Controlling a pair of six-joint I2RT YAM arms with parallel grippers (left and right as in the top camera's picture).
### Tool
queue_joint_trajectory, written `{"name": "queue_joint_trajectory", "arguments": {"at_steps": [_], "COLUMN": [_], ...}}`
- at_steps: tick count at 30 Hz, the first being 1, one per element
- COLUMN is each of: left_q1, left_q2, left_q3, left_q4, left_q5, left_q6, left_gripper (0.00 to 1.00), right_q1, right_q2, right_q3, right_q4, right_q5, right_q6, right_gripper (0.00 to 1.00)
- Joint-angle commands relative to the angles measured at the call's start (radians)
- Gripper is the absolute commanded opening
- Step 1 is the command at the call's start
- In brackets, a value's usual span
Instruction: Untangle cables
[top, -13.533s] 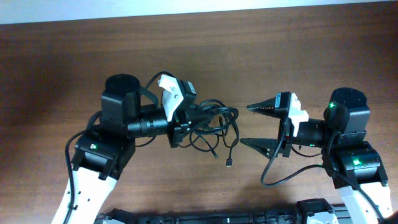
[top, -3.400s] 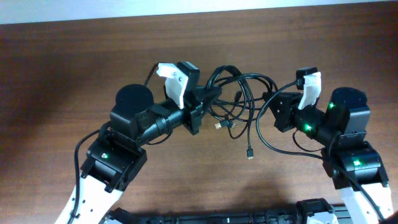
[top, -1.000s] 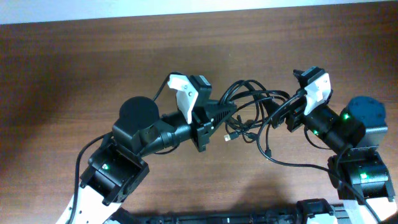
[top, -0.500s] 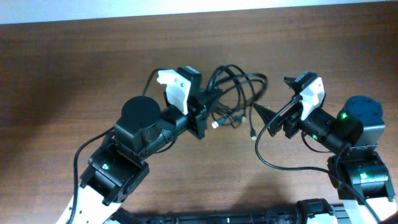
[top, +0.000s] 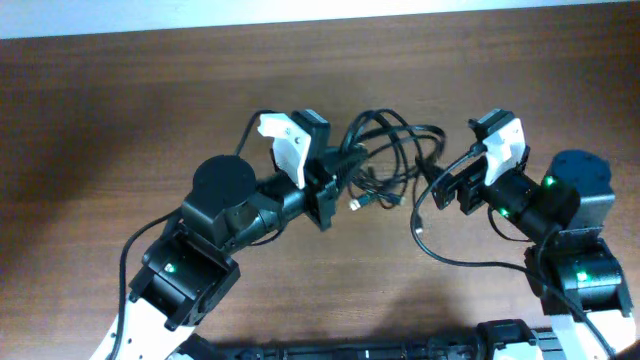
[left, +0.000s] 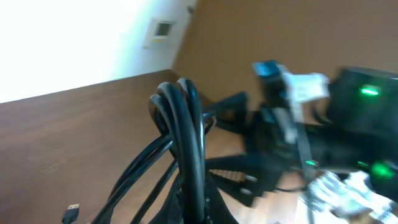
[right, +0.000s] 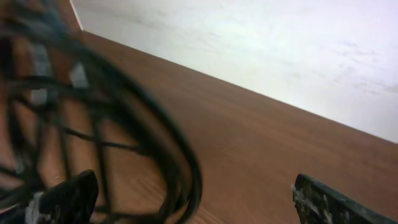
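Indoor robot test bench, lab-type room.
Two robot arms reach over a brown wood-grain table (top: 110, 110), left arm (top: 215, 215) at 7 o'clock, right arm (top: 560, 215) at 4 o'clock; a plain white wall (right: 280, 50) borders it at 12 o'clock, bearing a small wall panel (left: 163, 28).

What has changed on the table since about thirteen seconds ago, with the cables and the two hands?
The left hand, shut on the cables, has carried the bundle toward the far edge of the table. The right hand, which stood apart from the bundle, has followed and closed in, and now sits open around some of its loops. Unchanged: the left hand's grip, the right hand open, the cables tangled.
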Motion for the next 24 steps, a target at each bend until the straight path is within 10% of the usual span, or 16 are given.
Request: {"name": "queue_joint_trajectory", "arguments": {"at_steps": [1,24], "left_q1": [-0.003,0.002], "left_q2": [-0.006,-0.006], "left_q3": [0.025,0.025], "left_q4": [0.018,-0.072], "left_q5": [0.132,-0.209], "left_q6": [-0.014,-0.013], "left_gripper": [0.0,0.0], "right_q1": [-0.004,-0.004], "right_q2": [0.008,0.007], "right_q3": [-0.004,-0.004], "right_q4": [0.004,-0.027], "right_q5": [0.033,-0.051], "right_q6": [-0.004,-0.026], "right_gripper": [0.99,0.98]}}
